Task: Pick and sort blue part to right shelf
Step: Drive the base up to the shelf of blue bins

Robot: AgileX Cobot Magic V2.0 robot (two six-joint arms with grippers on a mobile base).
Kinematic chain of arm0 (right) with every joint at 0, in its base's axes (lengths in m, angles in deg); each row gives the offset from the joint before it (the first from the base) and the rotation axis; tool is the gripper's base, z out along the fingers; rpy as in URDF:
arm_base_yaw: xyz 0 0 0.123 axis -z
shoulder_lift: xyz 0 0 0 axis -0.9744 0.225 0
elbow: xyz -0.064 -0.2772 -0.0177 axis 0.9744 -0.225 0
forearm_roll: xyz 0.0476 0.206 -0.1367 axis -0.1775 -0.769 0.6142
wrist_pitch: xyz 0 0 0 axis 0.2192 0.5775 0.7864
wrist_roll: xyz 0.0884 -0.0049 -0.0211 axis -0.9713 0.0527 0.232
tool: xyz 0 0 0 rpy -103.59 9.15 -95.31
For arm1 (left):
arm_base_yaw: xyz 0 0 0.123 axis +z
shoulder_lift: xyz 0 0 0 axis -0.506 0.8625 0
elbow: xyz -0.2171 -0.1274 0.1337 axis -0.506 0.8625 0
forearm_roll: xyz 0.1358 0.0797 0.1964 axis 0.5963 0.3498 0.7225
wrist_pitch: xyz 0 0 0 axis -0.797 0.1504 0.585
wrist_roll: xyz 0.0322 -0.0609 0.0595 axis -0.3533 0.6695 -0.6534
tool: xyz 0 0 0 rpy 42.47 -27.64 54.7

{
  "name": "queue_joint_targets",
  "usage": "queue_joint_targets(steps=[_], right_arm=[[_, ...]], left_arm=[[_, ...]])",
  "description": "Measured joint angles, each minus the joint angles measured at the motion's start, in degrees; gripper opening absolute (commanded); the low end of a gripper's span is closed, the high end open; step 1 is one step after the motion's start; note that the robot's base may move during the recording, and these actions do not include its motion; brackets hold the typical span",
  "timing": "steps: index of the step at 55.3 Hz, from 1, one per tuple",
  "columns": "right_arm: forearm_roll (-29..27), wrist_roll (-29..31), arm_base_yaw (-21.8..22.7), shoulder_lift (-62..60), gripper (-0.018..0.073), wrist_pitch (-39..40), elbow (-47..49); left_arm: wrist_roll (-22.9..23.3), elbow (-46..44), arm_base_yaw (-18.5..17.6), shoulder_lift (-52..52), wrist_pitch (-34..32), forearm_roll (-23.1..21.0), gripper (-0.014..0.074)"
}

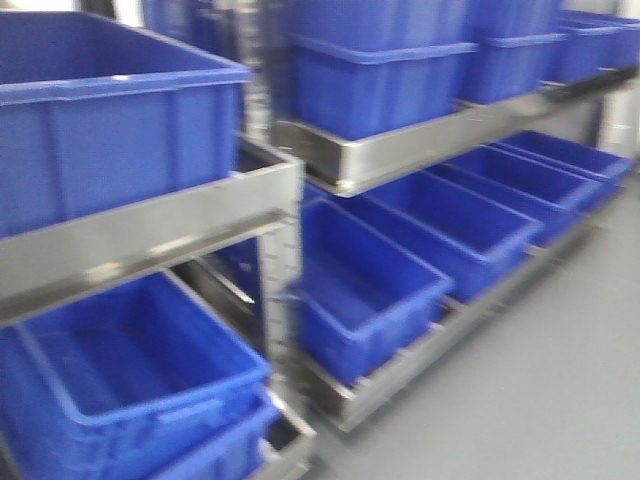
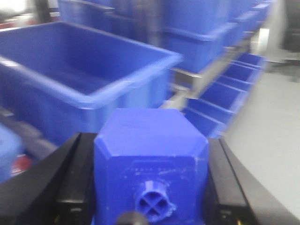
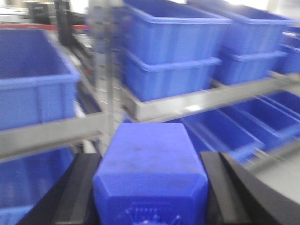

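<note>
**Both grippers clamped on blue blocks in front of the bin racks**

In the left wrist view, the left gripper (image 2: 150, 157) has its black fingers (image 2: 79, 173) pressed against both flanks of the left-held blue part (image 2: 150, 140). This is a chamfered block. Its near end face carries a round boss with a cross (image 2: 153, 204) at 6 o'clock. The body runs away from the camera between the fingers, with the far end pointing to 12 o'clock. Just beyond it, at 10 o'clock, sits a large open blue bin (image 2: 84, 70).

In the right wrist view, the right gripper (image 3: 150, 164) is closed in the same way on the right-held blue part (image 3: 150, 154). Its flat top faces up, and its long axis again lies along the fingers toward 12 o'clock. There, the right shelf (image 3: 197, 99) shows its stainless-steel front edge, with stacked bins (image 3: 171, 51) above it at 12 to 1 o'clock.

The front view is blurred and shows neither arm nor part. The right shelf (image 1: 400, 150) runs from the centre toward 2 o'clock. Open lower bins (image 1: 370, 290) sit beneath it, and grey floor (image 1: 540, 400) lies at 4 o'clock. A nearer left rack (image 1: 150, 240) fills 9 o'clock.
</note>
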Motion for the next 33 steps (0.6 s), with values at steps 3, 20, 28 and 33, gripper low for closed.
queue_joint_targets(steps=[3, 20, 28, 33], right_arm=[[0.3, 0.0, 0.0, 0.0, 0.0149, 0.0, 0.0], [0.3, 0.0, 0.0, 0.0, 0.0149, 0.0, 0.0], [0.3, 0.0, 0.0, 0.0, 0.0149, 0.0, 0.0], [0.0, 0.0, 0.0, 0.0, 0.0149, 0.0, 0.0]], left_arm=[[0.0, 0.0, 0.0, 0.0, 0.0, 0.0, 0.0283], [0.0, 0.0, 0.0, 0.0, 0.0, 0.0, 0.0283], [0.0, 0.0, 0.0, 0.0, 0.0, 0.0, 0.0283], [0.0, 0.0, 0.0, 0.0, 0.0, 0.0, 0.0283]])
